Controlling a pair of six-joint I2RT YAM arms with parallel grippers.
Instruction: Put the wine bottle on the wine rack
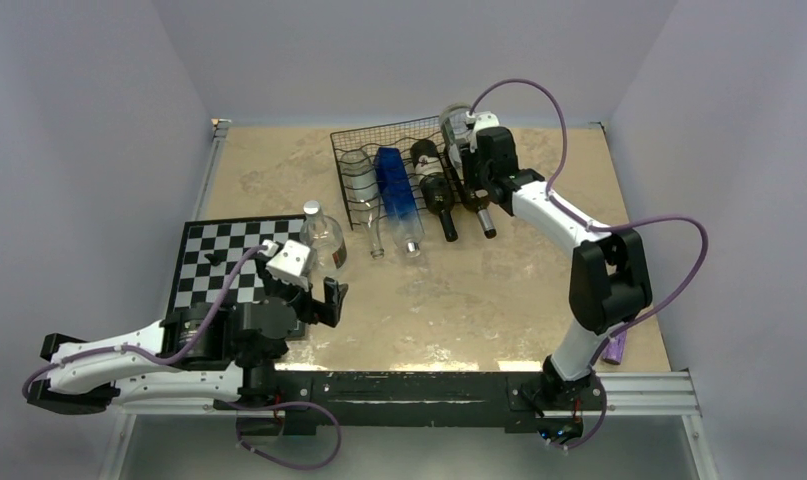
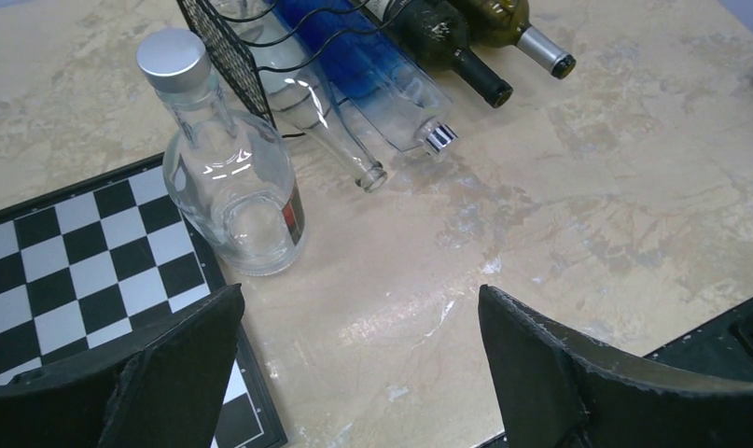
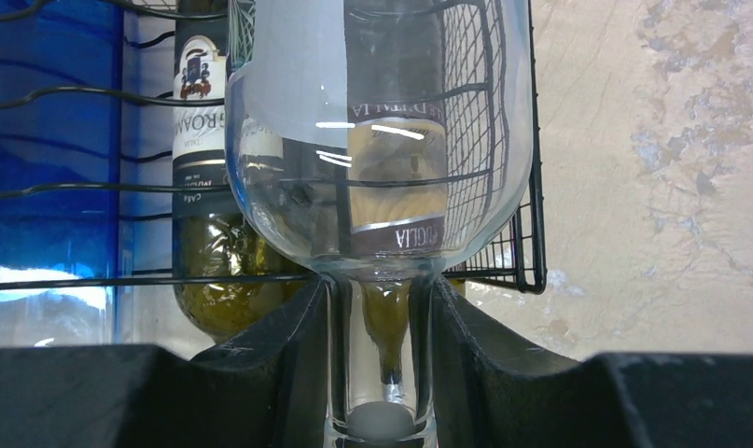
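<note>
**A:** Where's the wine bottle (image 3: 382, 140)?

**B:** In the right gripper (image 3: 380, 359). The jaws are clamped on the neck and the clear body points away from the wrist, over the right end of the wine rack (image 1: 374, 140). Dark bottles (image 3: 204, 187) lie in the tier right under it.

**A:** Seated or hanging?

**B:** Can't tell. The glass is close above the wires, but contact isn't visible.

**A:** Left side?

**B:** Left gripper (image 2: 354, 373) is wide apart, holding nothing, well above the table (image 2: 559, 215) by the chessboard (image 2: 74, 252). A round capped bottle (image 2: 232, 187) stands upright just beside the board. The left gripper is well clear of the rack.

**A:** What matters for the placement?

**B:** My read: keep the bottle's axis parallel to the dark ones, so the body drops into a trough of the wavy wire and not onto a crest. Lower slowly until the rack carries the weight, then release. The grip is on the neck only, so the heavy end is cantilevered — any jerk and it may pivot in the pads.

**A:** Risks?

**B:** The grid side wall is close on the right, and the body could snag it. Smooth glass on wire probably rolls easily — open the jaws only once it sits settled, then back out straight along the neck.
</note>
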